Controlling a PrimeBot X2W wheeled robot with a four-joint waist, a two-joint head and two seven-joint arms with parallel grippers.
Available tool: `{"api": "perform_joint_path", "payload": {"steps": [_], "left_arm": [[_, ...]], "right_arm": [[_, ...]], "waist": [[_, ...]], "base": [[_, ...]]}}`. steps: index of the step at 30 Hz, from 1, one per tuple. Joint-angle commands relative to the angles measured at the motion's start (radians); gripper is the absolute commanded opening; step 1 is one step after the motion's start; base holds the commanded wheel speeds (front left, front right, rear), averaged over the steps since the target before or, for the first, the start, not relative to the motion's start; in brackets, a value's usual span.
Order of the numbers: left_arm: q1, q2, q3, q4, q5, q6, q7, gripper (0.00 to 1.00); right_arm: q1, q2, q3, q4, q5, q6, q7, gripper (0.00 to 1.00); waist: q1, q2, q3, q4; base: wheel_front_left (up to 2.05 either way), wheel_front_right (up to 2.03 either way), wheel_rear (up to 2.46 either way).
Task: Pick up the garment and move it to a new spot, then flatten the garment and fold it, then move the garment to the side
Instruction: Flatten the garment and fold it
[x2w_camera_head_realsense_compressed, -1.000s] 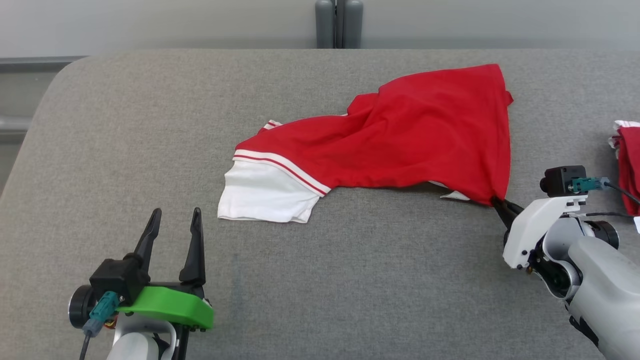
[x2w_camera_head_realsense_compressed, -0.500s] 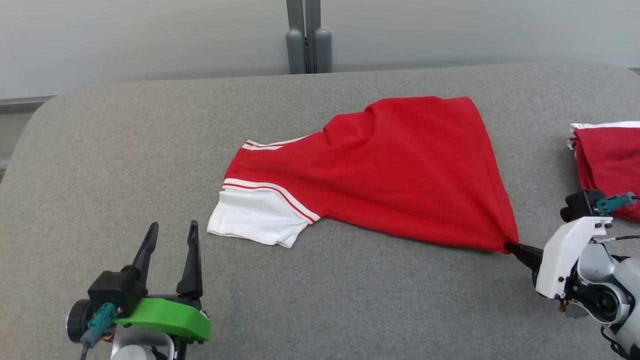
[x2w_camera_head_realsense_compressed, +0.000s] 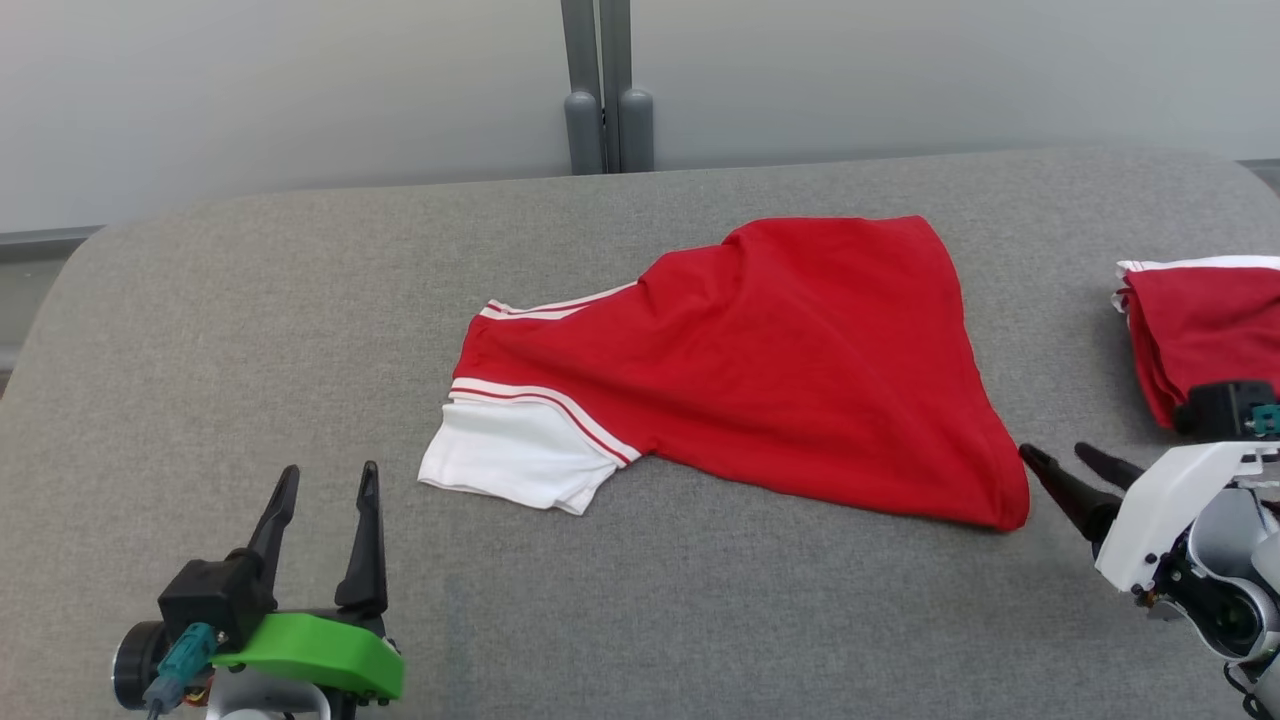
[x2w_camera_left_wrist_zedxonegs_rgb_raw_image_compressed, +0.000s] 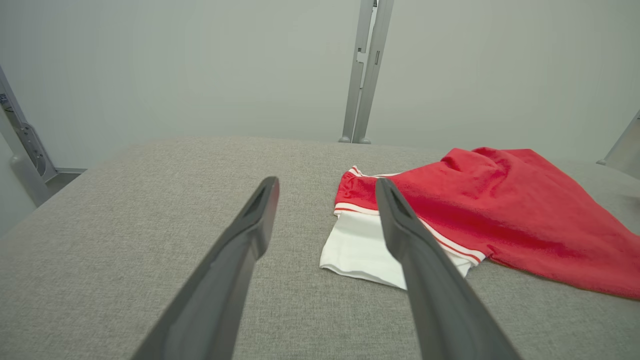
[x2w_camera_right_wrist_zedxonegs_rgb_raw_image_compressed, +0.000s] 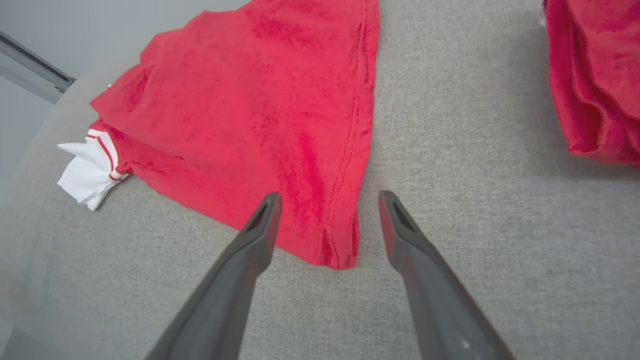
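The red short-sleeved garment with a white, red-striped sleeve (x2w_camera_head_realsense_compressed: 760, 370) lies rumpled at the middle of the grey fabric-covered table (x2w_camera_head_realsense_compressed: 250, 330). At its 4 o'clock corner, the right gripper (x2w_camera_head_realsense_compressed: 1053, 452) has its fingers spread just beside the hem and holds nothing. The left gripper (x2w_camera_head_realsense_compressed: 330, 468), likewise spread and empty, sits at the garment's 7 o'clock. A folded red cloth pile (x2w_camera_head_realsense_compressed: 1200, 320) lies at 3 o'clock.

The garment (x2w_camera_head_realsense_compressed: 790, 360), a red shirt with a white, red-striped sleeve, lies loosely spread and creased near the middle of the grey table (x2w_camera_head_realsense_compressed: 250, 330), sleeve toward the table's left end.
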Motion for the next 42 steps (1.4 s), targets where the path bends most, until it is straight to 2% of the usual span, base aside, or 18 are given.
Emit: {"api": "perform_joint_path", "payload": {"steps": [1, 3, 7, 9, 11, 15, 18, 25, 31, 42], "left_arm": [[0.017, 0.012, 0.009, -0.007, 0.002, 0.006, -0.001, 1.00], [0.026, 0.021, 0.015, -0.021, 0.001, 0.013, -0.004, 1.00], [0.050, 0.038, 0.032, -0.056, 0.002, 0.029, -0.007, 1.00], [0.057, 0.043, 0.039, -0.074, 0.002, 0.032, -0.010, 1.00], [0.068, 0.042, 0.042, -0.093, 0.000, 0.038, -0.014, 1.00], [0.081, 0.034, 0.040, -0.115, 0.007, 0.039, -0.025, 1.00], [0.090, 0.025, 0.042, -0.114, -0.001, 0.027, -0.034, 1.00], [0.108, -0.002, 0.062, -0.098, 0.019, 0.005, -0.043, 1.00], [0.116, -0.017, 0.066, -0.097, 0.049, -0.031, -0.044, 1.00], [0.106, -0.033, 0.072, -0.073, 0.084, -0.056, -0.043, 1.00]], "right_arm": [[0.019, -0.007, -0.019, -0.029, -0.025, 0.000, -0.044, 1.00], [0.024, -0.022, -0.053, -0.058, -0.106, 0.000, -0.141, 1.00], [0.057, 0.018, -0.136, -0.101, -0.221, 0.000, -0.319, 1.00], [0.073, 0.046, -0.182, -0.119, -0.289, 0.000, -0.367, 1.00], [0.090, 0.081, -0.241, -0.135, -0.382, 0.000, -0.392, 1.00], [0.162, 0.194, -0.357, -0.203, -0.520, 0.000, -0.409, 1.00], [0.218, 0.277, -0.399, -0.249, -0.600, 0.000, -0.411, 1.00], [0.312, 0.387, -0.483, -0.281, -0.697, 0.000, -0.410, 1.00], [0.349, 0.399, -0.511, -0.284, -0.726, 0.000, -0.410, 1.00], [0.337, 0.379, -0.496, -0.269, -0.713, 0.000, -0.410, 1.00]], "waist": [[0.0000, 0.0000, -0.014, -0.011], [0.0000, 0.0000, -0.024, -0.020], [0.0000, 0.0000, -0.039, -0.038], [0.0000, 0.0000, -0.044, -0.045], [0.0000, 0.0000, -0.046, -0.051], [0.0000, 0.0000, -0.048, -0.056], [0.0000, 0.0000, -0.050, -0.060], [0.0000, 0.0000, -0.058, -0.059], [0.0000, 0.0000, -0.064, -0.058], [0.0000, 0.0000, -0.066, -0.061]], "base": [[0.00, 0.00, 0.00], [0.00, 0.00, 0.00], [0.00, 0.00, 0.00], [0.00, 0.00, 0.00], [0.00, 0.00, 0.00], [0.00, 0.00, 0.00], [0.00, 0.00, 0.00], [0.00, 0.00, 0.00], [0.00, 0.00, 0.00], [0.00, 0.00, 0.00]]}}
